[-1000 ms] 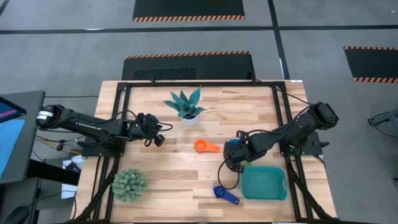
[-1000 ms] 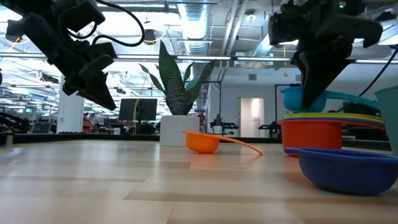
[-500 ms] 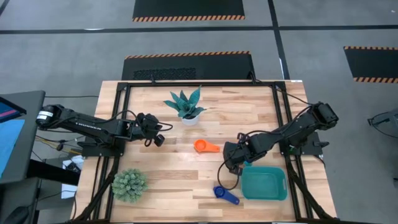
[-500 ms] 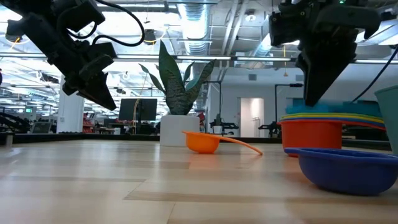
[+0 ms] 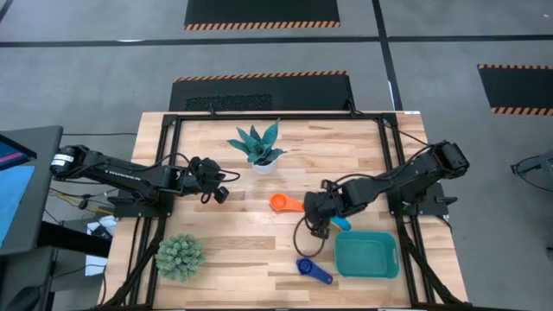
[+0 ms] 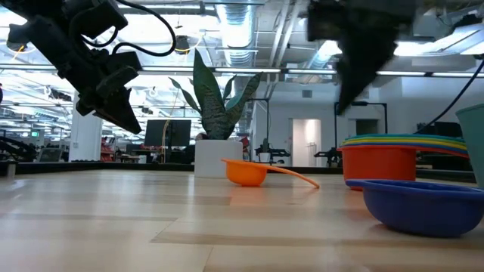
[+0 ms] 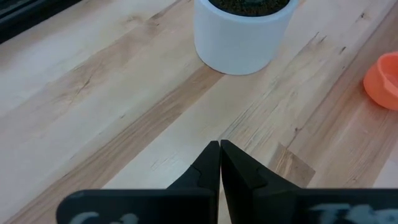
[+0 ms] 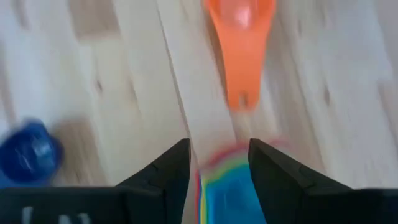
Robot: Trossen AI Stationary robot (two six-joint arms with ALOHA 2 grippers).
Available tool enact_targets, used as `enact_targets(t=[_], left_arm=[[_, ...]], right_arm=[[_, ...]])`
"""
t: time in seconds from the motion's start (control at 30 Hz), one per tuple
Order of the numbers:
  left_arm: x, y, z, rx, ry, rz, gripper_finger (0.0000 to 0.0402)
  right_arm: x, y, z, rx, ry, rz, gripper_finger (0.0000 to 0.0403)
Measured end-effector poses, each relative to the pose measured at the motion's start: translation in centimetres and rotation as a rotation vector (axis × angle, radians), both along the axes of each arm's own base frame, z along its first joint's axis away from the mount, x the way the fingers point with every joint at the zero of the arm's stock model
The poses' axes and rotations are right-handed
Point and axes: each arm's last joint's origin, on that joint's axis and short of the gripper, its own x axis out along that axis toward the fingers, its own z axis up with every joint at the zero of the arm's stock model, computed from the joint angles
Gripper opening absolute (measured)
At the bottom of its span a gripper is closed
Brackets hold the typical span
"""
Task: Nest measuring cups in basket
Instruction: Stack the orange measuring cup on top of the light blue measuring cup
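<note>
A stack of nested measuring cups (image 6: 380,161), red at the bottom and light blue (image 8: 227,186) on top, stands on the table left of the teal basket (image 5: 368,256). Its light blue handle (image 5: 341,223) sticks out. My right gripper (image 8: 219,163) hovers open just above the stack and touches nothing; it also shows in the high view (image 5: 318,216). An orange cup (image 5: 278,202) lies further left, its handle (image 8: 239,65) toward the stack. A blue cup (image 5: 304,266) lies near the front edge. My left gripper (image 7: 219,163) hangs shut over the table's left half (image 5: 216,192).
A spiky plant in a white pot (image 5: 262,151) stands at the far middle; the pot (image 7: 239,31) is just ahead of my left gripper. A round green plant (image 5: 180,257) sits at the near left. Bare wood lies between the orange cup and the left arm.
My right gripper has lowered the light blue cup into the stack, opened and let it go. It has then risen and moved toward the table's left, toward the orange cup. The light blue cup now sits nested on top of the stack.
</note>
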Motion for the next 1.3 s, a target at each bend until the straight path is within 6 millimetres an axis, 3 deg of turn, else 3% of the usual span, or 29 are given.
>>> enact_targets(t=[0.2,0.37,0.5,0.83,1.3], left_arm=[[0.0,0.0,0.0,0.009,0.003,-0.002,0.0000],[0.0,0.0,0.0,0.022,0.014,-0.016,0.0000],[0.0,0.0,0.0,0.016,0.012,-0.017,0.0000],[0.0,0.0,0.0,0.013,0.007,-0.015,0.0000],[0.3,-0.1,-0.8,-0.002,0.056,-0.017,0.0000]], right_arm=[[3.3,-0.7,1.6,-0.035,-0.312,0.187,0.0182],[6.2,-0.6,0.2,-0.126,-0.445,0.355,0.0174],[8.2,-1.3,-2.2,-0.170,-0.354,0.381,0.0169],[11.5,-3.3,-6.1,-0.172,-0.063,0.342,0.0158],[11.8,-3.0,-8.7,-0.138,0.092,0.298,0.0153]])
